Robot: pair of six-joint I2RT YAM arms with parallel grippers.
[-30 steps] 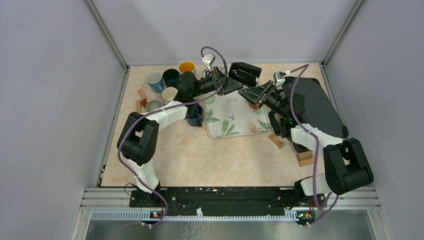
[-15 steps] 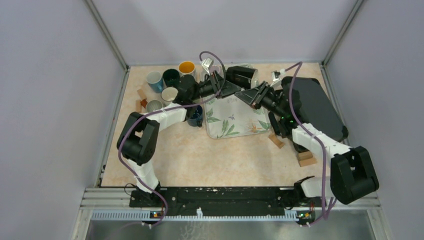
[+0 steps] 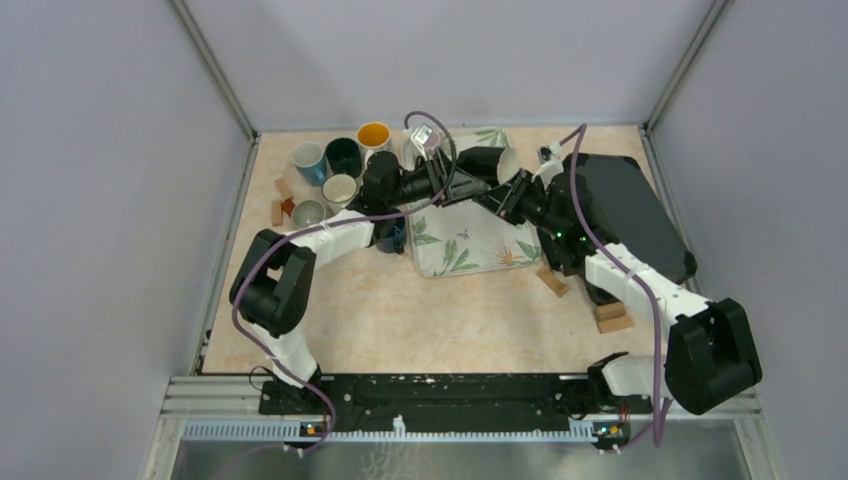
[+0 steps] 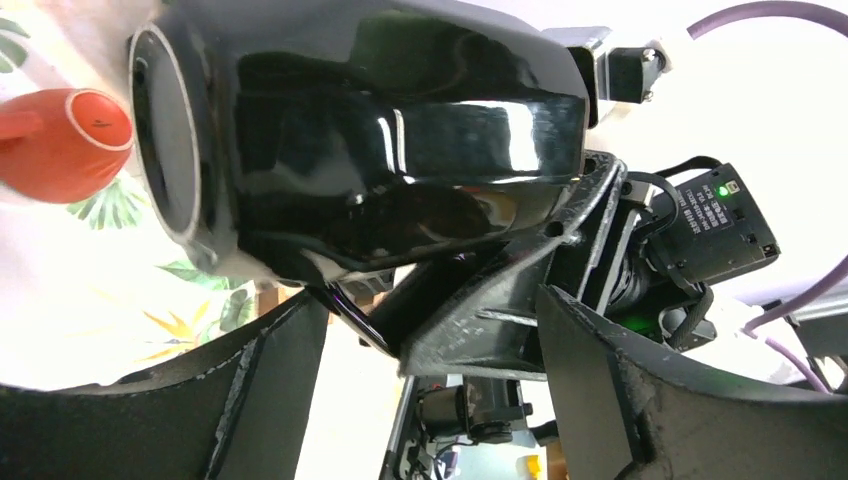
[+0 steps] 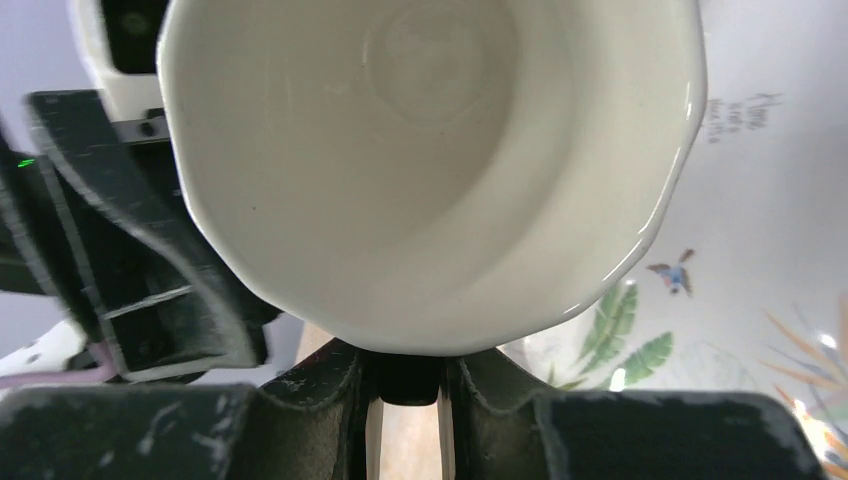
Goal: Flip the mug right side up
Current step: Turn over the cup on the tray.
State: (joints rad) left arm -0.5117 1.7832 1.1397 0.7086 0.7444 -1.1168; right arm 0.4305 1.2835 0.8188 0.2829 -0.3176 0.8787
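**Operator:** Where is the mug?

**Technician:** Over the desk (image 3: 400, 310), above the far edge of the floral tray (image 3: 470, 250). The black mug (image 3: 480, 162) is off the surface and lies on its side, with its white mouth toward the right arm.

**Operator:** What is the jaw status?

**Technician:** Right jaws: clenched on the mug, just under its rim. Left jaws: released, spread wide and clear of the mug body.

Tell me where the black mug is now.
Top view, far centre: the black mug lies sideways in the air over the far edge of the leaf-print tray, clamped in the right gripper, the left gripper open beside it.
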